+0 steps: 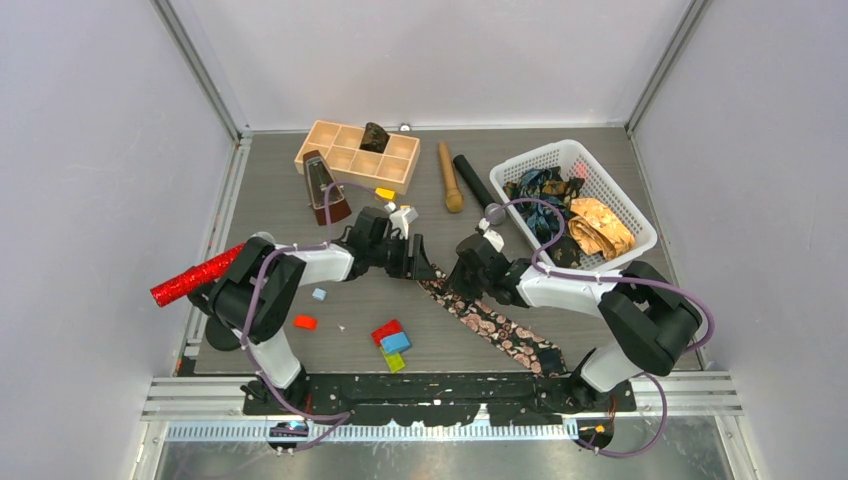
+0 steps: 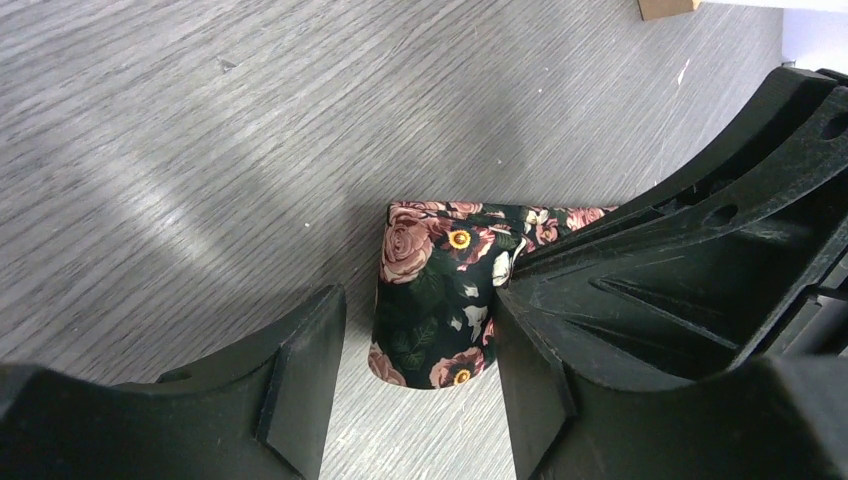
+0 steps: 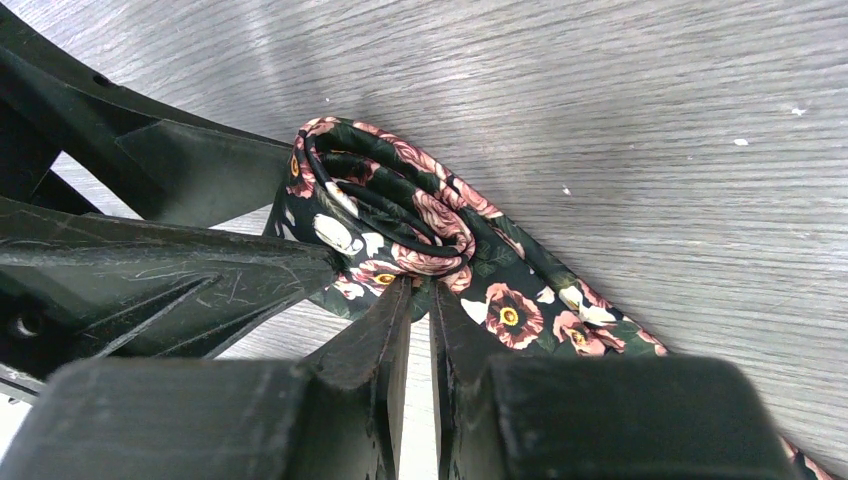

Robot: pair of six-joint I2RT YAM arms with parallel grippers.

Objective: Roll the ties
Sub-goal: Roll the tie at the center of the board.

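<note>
Most of the tie [image 1: 503, 331] lies unrolled; right gripper [image 3: 420, 290] jaws pinch its roll, left gripper [image 2: 410, 305] jaws stand open around it. If my pinch slips, it may unwind.

Both arms reach in over the middle of the grey tabletop [image 1: 560, 140]. The left gripper [image 1: 420, 268] and right gripper [image 1: 458, 278] sit close together at the far end of a black tie [image 1: 500, 328], which runs diagonally back toward the right base. How the jaws stand can't be made out from up here. A white basket [image 1: 620, 195] at the right holds a blue tie [image 1: 535, 188] and a gold tie [image 1: 600, 228]. A red microphone [image 1: 195, 277] lies at the left edge.
</note>
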